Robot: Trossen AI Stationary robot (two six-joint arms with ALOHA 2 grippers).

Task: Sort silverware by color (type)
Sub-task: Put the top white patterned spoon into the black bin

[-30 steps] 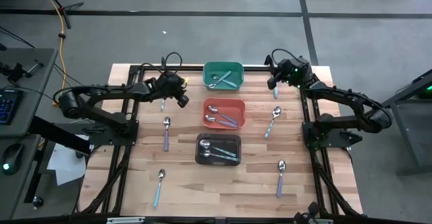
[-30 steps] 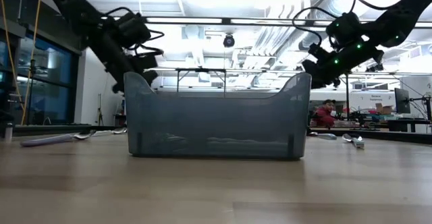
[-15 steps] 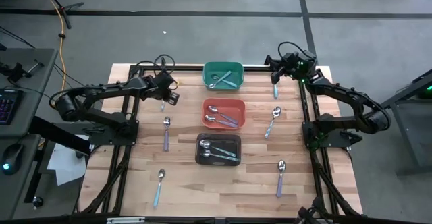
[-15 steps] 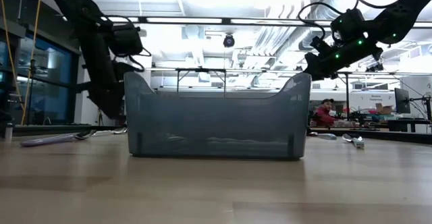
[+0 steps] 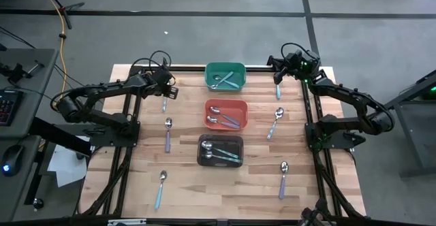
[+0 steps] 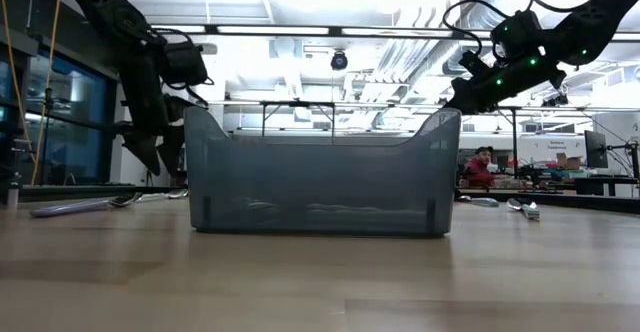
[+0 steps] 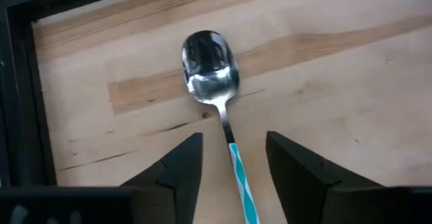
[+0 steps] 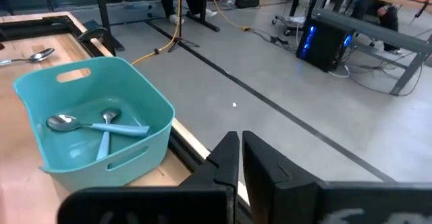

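Note:
My left gripper [image 7: 233, 169] is open and points down near the table's far left, also seen in the high view [image 5: 166, 92]. Its fingers stand on either side of the teal-striped handle of a spoon [image 7: 210, 67] lying flat on the wood, without touching it. My right gripper [image 8: 240, 158] is shut and empty. It hovers high at the far right [image 5: 278, 65], facing the green bin [image 8: 94, 119], which holds two light-blue spoons. Another spoon [image 5: 278, 90] lies below it.
The green bin [image 5: 225, 77], red-orange bin [image 5: 226, 114] and black bin [image 5: 220, 150] stand in a row down the table's middle, each holding spoons. Loose spoons lie at the left [image 5: 167, 135], near left [image 5: 161, 188], right [image 5: 274, 122] and near right [image 5: 283, 179]. A black frame borders the table.
My left gripper has moved toward the table's left edge and down, tipping from slanted to pointing down over the far-left spoon. My right gripper has drawn a little toward the far edge and risen. No spoon has moved.

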